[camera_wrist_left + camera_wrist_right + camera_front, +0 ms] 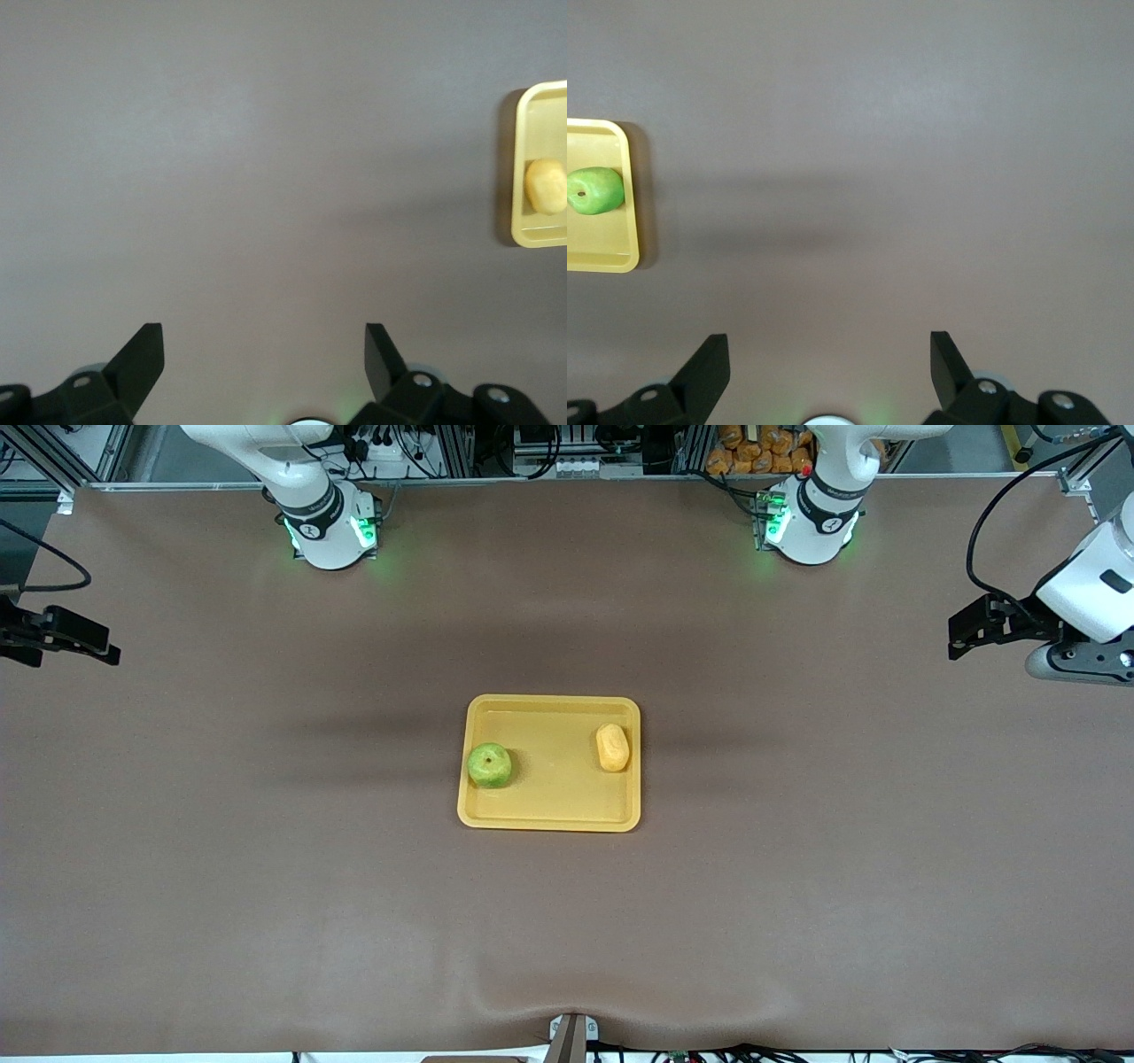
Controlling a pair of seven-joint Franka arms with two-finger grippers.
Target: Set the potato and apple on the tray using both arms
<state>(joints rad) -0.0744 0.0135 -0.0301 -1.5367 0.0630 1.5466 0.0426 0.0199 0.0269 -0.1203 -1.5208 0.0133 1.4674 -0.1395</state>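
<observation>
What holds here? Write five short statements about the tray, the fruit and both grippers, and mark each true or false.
1. The apple lies in the tray. True.
2. The potato lies on the bare table. False: it lies in the tray, toward the left arm's end.
3. The apple and potato touch. False: they lie apart.
4. The left gripper is open and empty over bare table. True.
5. The right gripper holds the apple. False: it is open and empty, away from the tray.
</observation>
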